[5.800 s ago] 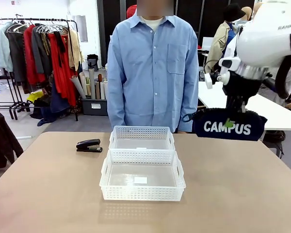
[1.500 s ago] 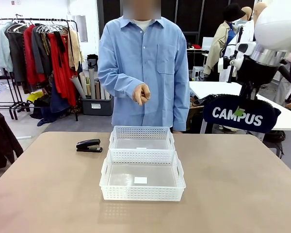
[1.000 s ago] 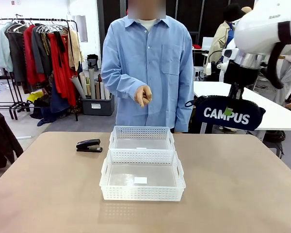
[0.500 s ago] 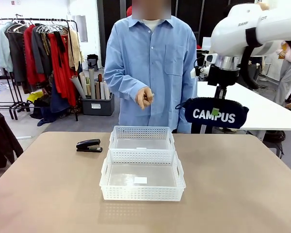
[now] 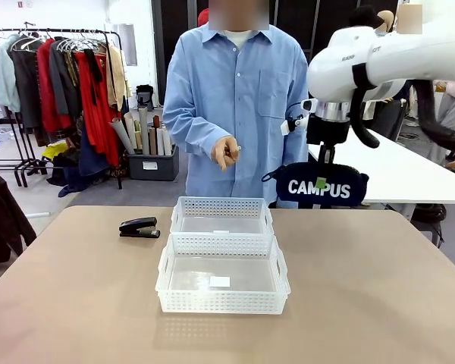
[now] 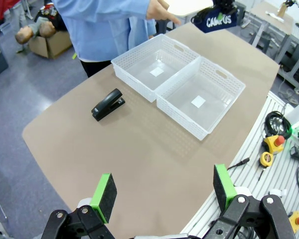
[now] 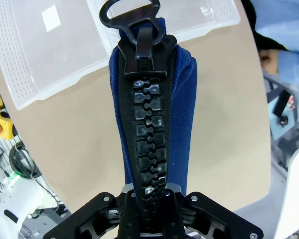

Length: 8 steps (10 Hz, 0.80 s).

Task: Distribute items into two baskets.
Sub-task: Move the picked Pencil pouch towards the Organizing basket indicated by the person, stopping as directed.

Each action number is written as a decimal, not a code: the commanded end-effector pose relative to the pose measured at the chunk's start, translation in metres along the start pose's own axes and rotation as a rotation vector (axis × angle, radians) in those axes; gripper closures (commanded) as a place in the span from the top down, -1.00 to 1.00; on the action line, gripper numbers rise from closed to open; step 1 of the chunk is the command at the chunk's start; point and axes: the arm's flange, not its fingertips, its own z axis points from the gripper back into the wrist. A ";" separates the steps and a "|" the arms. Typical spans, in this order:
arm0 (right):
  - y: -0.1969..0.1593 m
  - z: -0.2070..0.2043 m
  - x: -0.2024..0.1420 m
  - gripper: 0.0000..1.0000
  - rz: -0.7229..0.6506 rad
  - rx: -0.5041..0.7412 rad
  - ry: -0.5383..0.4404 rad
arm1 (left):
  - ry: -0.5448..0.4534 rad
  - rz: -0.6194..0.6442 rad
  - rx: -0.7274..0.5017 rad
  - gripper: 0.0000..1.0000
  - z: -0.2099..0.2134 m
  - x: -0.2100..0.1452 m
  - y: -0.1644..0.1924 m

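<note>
The navy CAMPUS pouch (image 5: 323,187) hangs in the air behind and to the right of the far basket (image 5: 221,205), with my right gripper (image 5: 321,164) shut on its top edge. In the right wrist view the pouch's black zipper (image 7: 148,124) runs up from the right gripper (image 7: 149,199), with a basket (image 7: 10,55) beyond it. The larger near basket (image 5: 222,302) stands against the far one. A black stapler (image 5: 139,227) lies on the table left of the far basket. My left gripper (image 6: 163,189) is open high above the table, with the stapler (image 6: 108,104) and both baskets (image 6: 132,79) (image 6: 182,118) far below.
A person in a blue shirt stands at the far side, one hand (image 5: 225,152) raised above the far basket with a finger pointing down. A clothes rack (image 5: 61,83) stands at the back left and a white table (image 5: 409,171) at the back right.
My right arm has carried the pouch leftward and a little lower, toward the far basket. The person's hand stays raised. The stapler and baskets have not moved.
</note>
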 end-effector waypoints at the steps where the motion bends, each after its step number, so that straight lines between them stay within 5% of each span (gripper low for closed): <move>1: -0.013 -0.002 0.016 -1.00 -0.018 -0.021 0.029 | -0.011 -0.010 -0.014 1.00 0.000 0.000 0.000; 6: -0.020 -0.028 0.048 -1.00 0.034 0.002 0.035 | -0.011 -0.010 -0.014 1.00 0.000 0.000 0.000; 8: -0.022 -0.017 0.019 -1.00 0.030 0.016 0.013 | -0.011 -0.010 -0.014 1.00 0.000 0.000 0.000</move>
